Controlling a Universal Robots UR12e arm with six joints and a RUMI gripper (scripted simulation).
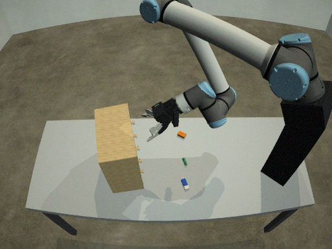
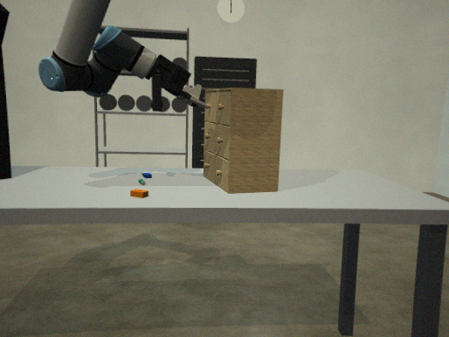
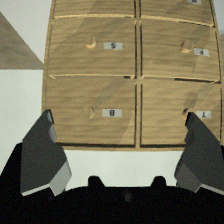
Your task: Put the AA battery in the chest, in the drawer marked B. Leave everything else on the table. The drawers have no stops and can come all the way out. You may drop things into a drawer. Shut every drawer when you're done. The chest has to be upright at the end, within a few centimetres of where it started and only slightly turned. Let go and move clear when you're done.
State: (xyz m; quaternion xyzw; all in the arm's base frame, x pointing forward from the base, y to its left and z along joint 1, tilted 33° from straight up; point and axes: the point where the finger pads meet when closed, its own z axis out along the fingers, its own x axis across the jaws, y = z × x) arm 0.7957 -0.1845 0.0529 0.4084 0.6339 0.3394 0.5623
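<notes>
The end effector (image 1: 151, 126) (image 2: 203, 97) (image 3: 119, 111) is released, fingers spread before the chest (image 1: 113, 133) (image 2: 255, 140) (image 3: 138, 115). Right of the chest on the tabletop (image 1: 239, 142) (image 2: 306, 198) lie an orange block (image 1: 181, 134) (image 2: 139, 193), a green battery (image 1: 185, 161) (image 2: 141, 182) and a blue-and-white block (image 1: 185, 183) (image 2: 147, 175).

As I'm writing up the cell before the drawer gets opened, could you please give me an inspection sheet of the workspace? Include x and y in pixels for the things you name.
Surface: pale table (image 1: 245, 139) (image 2: 65, 196), shadows across it
Job's things: chest (image 1: 113, 135) (image 2: 255, 140) (image 3: 137, 115) upright; drawer B (image 3: 70, 95) shut; green battery (image 1: 185, 161) (image 2: 141, 182) lying on the table
Clutter: orange block (image 1: 181, 134) (image 2: 139, 193) and blue-and-white block (image 1: 185, 183) (image 2: 147, 175), either side of the battery
Gripper: gripper (image 1: 145, 128) (image 2: 203, 98) (image 3: 119, 111) open, nothing held, at the chest's drawer side
Cables: nothing seen
Surroundings: rack (image 2: 188, 131), dark cabinet (image 2: 224, 63) and round wall clock (image 2: 231, 9) behind
</notes>
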